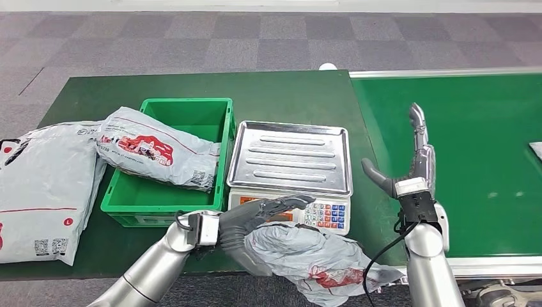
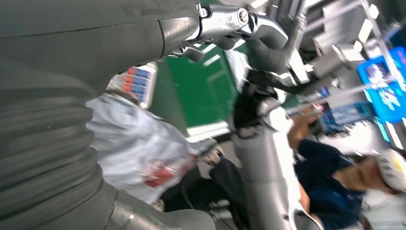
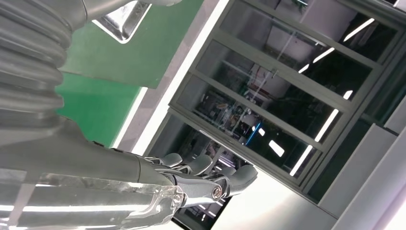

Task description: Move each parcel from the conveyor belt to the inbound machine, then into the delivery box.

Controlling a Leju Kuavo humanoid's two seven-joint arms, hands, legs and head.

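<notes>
While the left hand (image 1: 255,214) is open beside a crumpled grey plastic parcel with red print (image 1: 313,259), the right hand (image 1: 412,169) is standing released, fingers spread and holding nothing.

Just beyond the left hand's fingers, a silver-trayed weighing scale with a coloured keypad (image 1: 291,160) is sitting; a green plastic crate (image 1: 192,115) is standing further left with a second grey printed parcel (image 1: 156,150) lying across its rim. Under and beyond the right hand, the green conveyor belt (image 1: 486,141) is stretching away.

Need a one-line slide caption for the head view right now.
Left robot hand open beside a grey parcel before the scale; right robot hand open.
</notes>
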